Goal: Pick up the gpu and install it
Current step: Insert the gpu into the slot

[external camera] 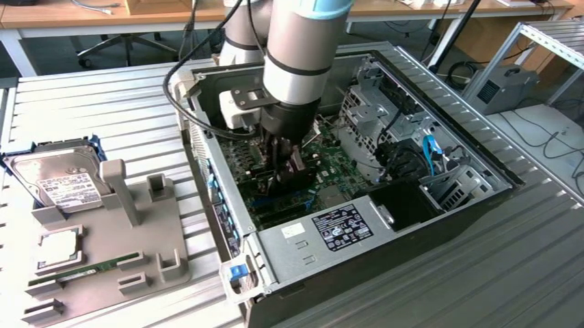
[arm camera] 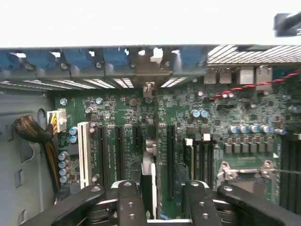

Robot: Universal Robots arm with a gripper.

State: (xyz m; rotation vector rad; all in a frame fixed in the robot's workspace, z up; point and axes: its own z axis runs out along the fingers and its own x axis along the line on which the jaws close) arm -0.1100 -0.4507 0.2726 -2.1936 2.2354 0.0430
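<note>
The pincer hangs over the motherboard, its black fingers spread apart. Between them the gpu stands edge-on among the black slots, free of both fingers. A white slot lies beside them, near a cable bundle. Blue clips line the case edge.

Even, diffuse room light fills the exterior view, with only soft shadows inside the case beneath the arm. The table reads pale and bright, its ribs crisp. In the wrist view the case wall is blown out to near white — glare with no detail. The motherboard is evenly lit and fairly sharp; the fingers close to the lens are dark and soft — out of focus.
</note>
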